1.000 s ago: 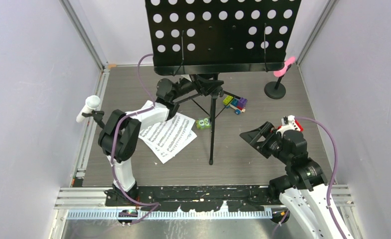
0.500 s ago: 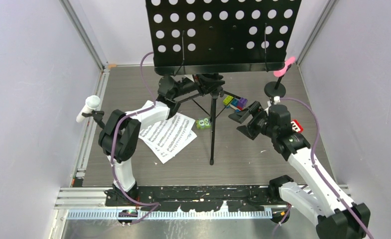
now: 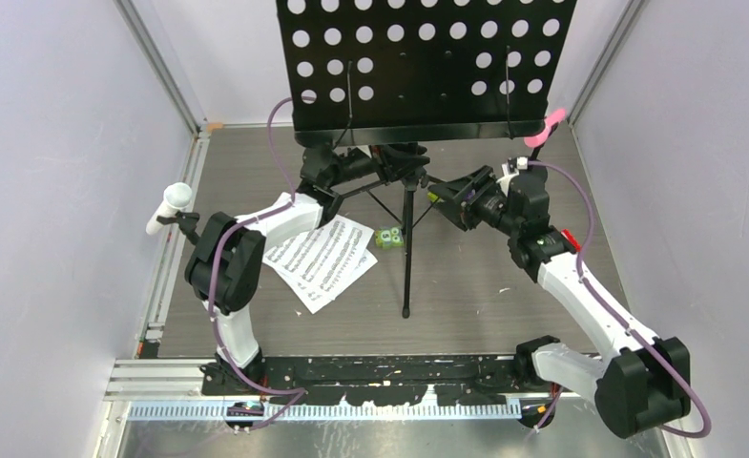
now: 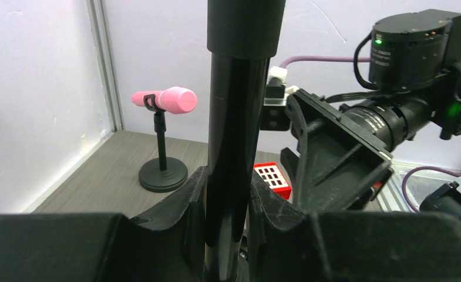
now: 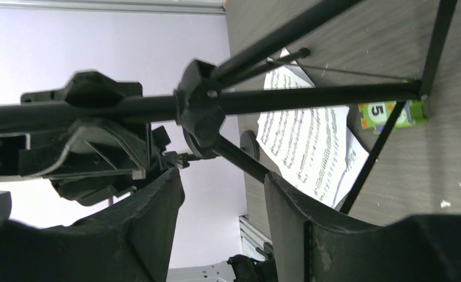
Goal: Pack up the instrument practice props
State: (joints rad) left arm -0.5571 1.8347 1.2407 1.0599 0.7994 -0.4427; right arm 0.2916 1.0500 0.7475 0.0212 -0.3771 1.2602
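The black perforated music desk (image 3: 427,67) stands on its tripod (image 3: 407,248) at the back. My left gripper (image 3: 378,168) is shut on the stand's pole (image 4: 234,117), under the desk. My right gripper (image 3: 449,194) is open just right of the tripod hub (image 5: 199,111), with nothing between its jaws. White sheet-music pages (image 3: 319,260) lie on the floor left of the tripod and also show in the right wrist view (image 5: 310,147). The white microphone (image 3: 173,202) stands at the left wall. The pink microphone (image 3: 546,127) sits on its round mount (image 3: 528,173) at the back right.
A green toy block (image 3: 387,237) lies by the tripod leg. A red keypad (image 4: 272,180) lies behind the pole, near my right arm. The tripod legs spread over the middle of the floor. Walls close in left and right.
My right arm has swung from the near right forward and left, up to the tripod hub, with its gripper open. My left gripper has closed on the pole.
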